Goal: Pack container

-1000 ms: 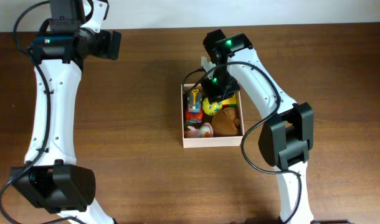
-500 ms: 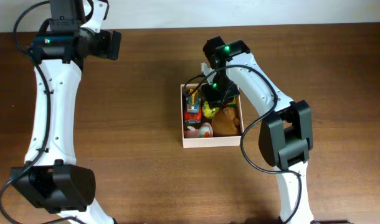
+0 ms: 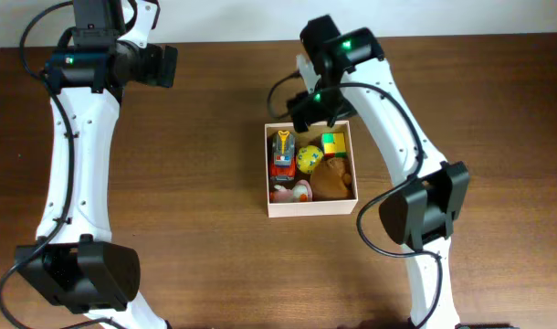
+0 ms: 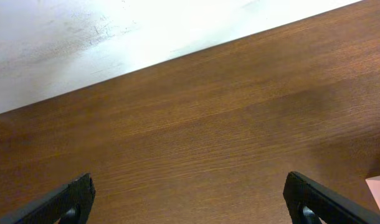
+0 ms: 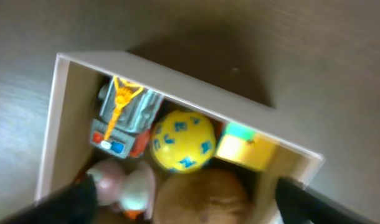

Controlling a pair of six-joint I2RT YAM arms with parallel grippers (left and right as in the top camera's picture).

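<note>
Container [image 3: 311, 208]: one, mid-table, just in front of the right gripper [image 5: 190, 198]

Contents, five pieces, set side by side so that they fill the floor:
- one red toy truck [image 3: 282, 153]
- one yellow ball [image 3: 308, 158]
- one yellow-green cube [image 3: 332, 144]
- one brown plush [image 3: 331, 179]
- one pink-and-white toy [image 3: 292, 192]

Right gripper: jaws wide, empty, above the box's far wall, apparently clear of the load

Left gripper [image 4: 190, 202]: jaws wide, empty, over bare table [image 4: 190, 124] far to the left, likely parked out of the way

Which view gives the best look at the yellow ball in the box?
Right wrist: the yellow ball sits mid-frame, blue markings visible, though slightly blurred. Overhead shows it small, inside the container. Left wrist shows mostly table and just a corner of the box.
</note>
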